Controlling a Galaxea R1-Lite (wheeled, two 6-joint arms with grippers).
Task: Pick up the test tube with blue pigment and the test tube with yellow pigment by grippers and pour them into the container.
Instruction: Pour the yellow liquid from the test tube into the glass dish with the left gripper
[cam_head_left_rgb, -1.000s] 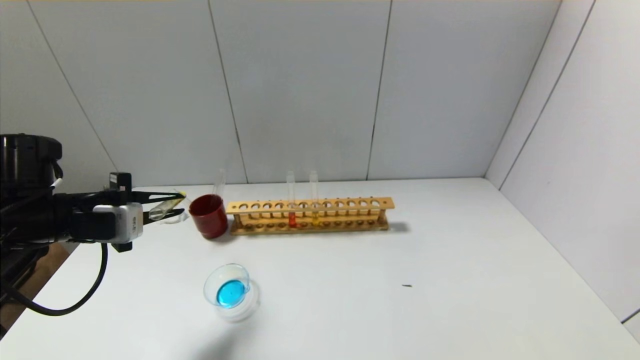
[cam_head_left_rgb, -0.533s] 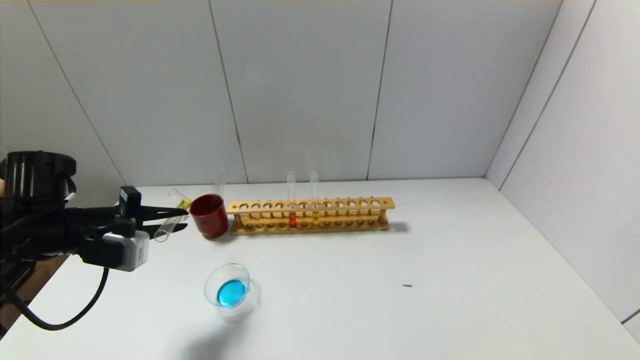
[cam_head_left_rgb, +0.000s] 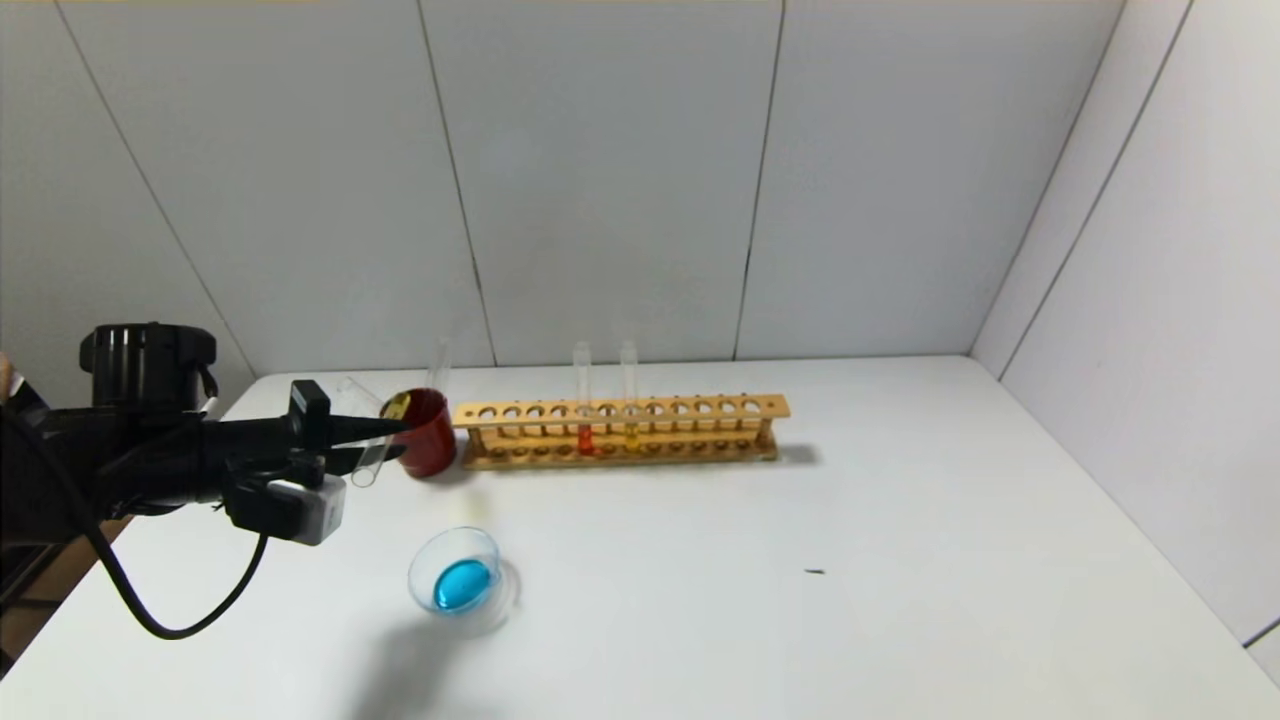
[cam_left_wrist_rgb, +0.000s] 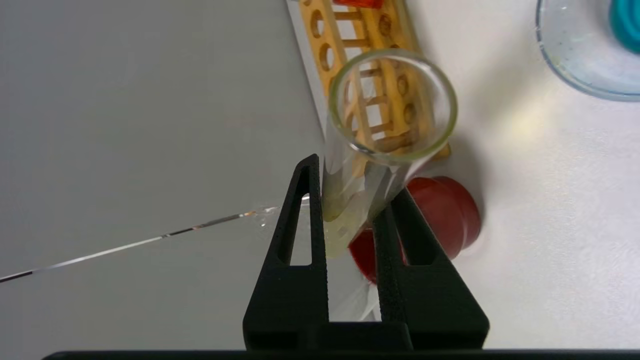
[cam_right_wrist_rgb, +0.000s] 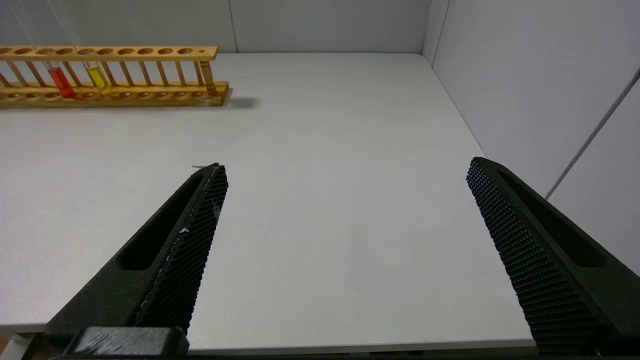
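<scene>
1. The left pincer (cam_head_left_rgb: 385, 441), black and two-fingered, hangs just left of the dark red opaque cup (cam_head_left_rgb: 428, 432). It is closed tight around the test tube with yellow pigment (cam_head_left_rgb: 372, 450), a thin clear glass tube, gripped across its lower part. The tube is tilted, its open mouth down and toward the robot, and pale yellow liquid sits near the fingers (cam_left_wrist_rgb: 303, 220).
2. The container (cam_head_left_rgb: 458, 583), a shallow round clear glass dish on the white counter (cam_head_left_rgb: 800, 620), lies in front of the red cup and apart from it. It already holds a blue pool, so the blue pour looks done.
3. An empty-looking clear tube (cam_head_left_rgb: 438, 365) stands inside the red cup; probably the test tube with blue pigment, now spent.
4. The long wooden rack (cam_head_left_rgb: 620, 432) sits just right of the red cup, with a red tube and another yellow tube upright in it.
5. The right pincer (cam_right_wrist_rgb: 345, 250) is spread wide and empty, well right of the rack.
6. Handling, as a judgement: the tube is light, stiff, smooth and breakable. A firm but gentle hold on the body suits it, away from the fragile rim.
</scene>
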